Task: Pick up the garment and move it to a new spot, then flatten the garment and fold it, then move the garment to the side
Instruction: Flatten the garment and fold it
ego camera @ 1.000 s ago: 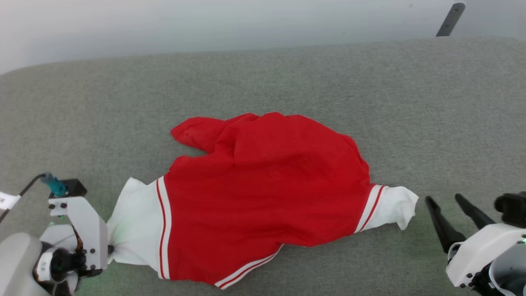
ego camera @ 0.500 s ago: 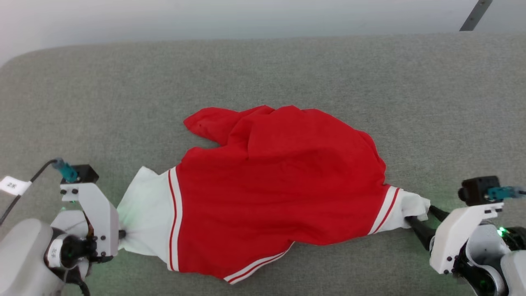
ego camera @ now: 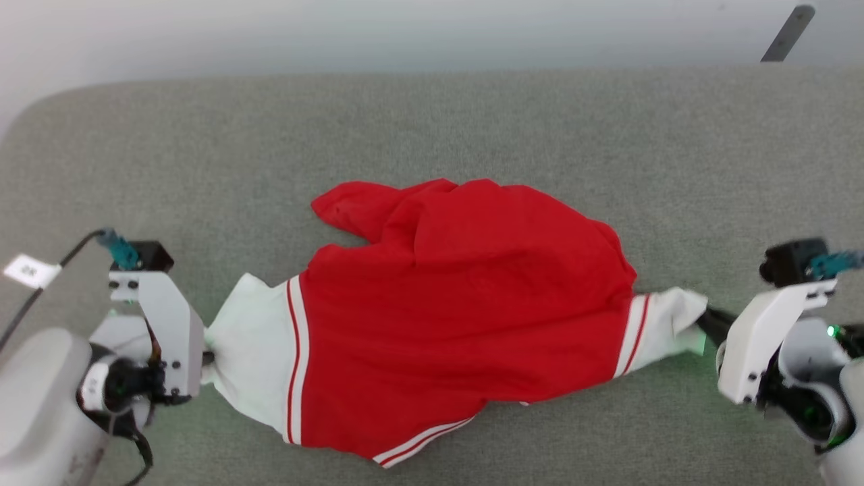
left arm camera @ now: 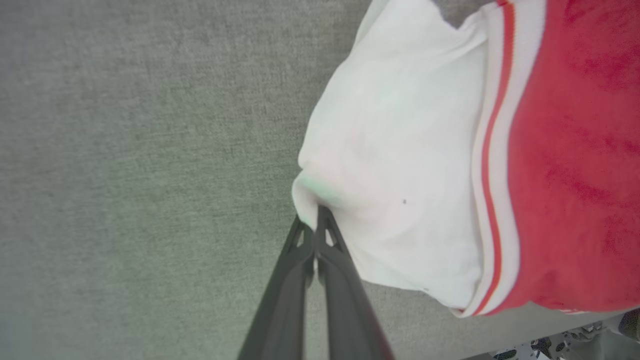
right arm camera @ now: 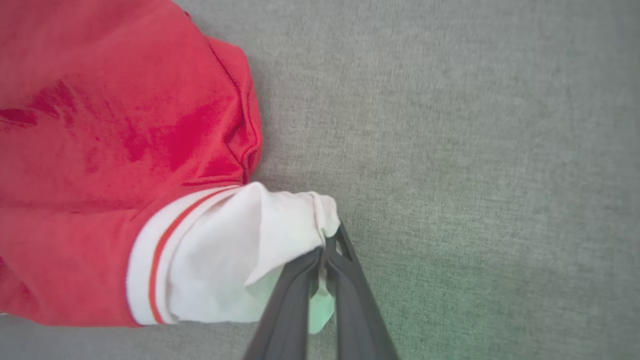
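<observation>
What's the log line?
red soft-cloth T-shirt: bunched on grey surface | left gripper: shut on white sleeve | right gripper: shut on other sleeve

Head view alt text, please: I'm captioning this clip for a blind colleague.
A red T-shirt with white sleeve ends lies crumpled on a grey fabric surface. The left gripper pinches one white sleeve end and the right gripper the other, both shut.

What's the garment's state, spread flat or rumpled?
Rumpled, not flat: the garment has a flap doubled over at its far edge.
</observation>
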